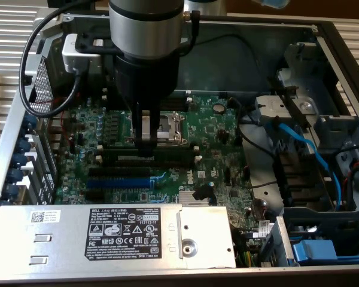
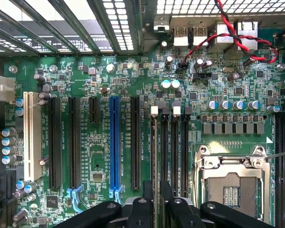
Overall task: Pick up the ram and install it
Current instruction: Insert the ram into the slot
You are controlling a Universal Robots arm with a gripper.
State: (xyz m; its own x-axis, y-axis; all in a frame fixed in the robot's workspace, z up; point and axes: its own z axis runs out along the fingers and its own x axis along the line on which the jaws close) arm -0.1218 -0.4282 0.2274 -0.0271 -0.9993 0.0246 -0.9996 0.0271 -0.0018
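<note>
The ram (image 2: 154,152) shows edge-on as a thin pale strip standing in the outermost of the black slots with white end clips (image 2: 175,142), the one nearest the blue slot. My gripper (image 2: 156,192) hangs straight over it, one dark finger (image 2: 146,204) on each side of the strip with a gap between them, so it is open and grips nothing. In the exterior view the gripper (image 1: 145,146) points down onto the same row of slots (image 1: 167,156), in the middle of the green motherboard (image 1: 215,137).
The CPU socket (image 2: 230,185) lies just beyond the slots. A blue slot (image 2: 115,142) and black expansion slots (image 2: 54,142) lie on the other side. Red and black wires (image 2: 228,42) run near the rear ports. A silver power supply (image 1: 107,233) and blue cables (image 1: 311,161) border the board.
</note>
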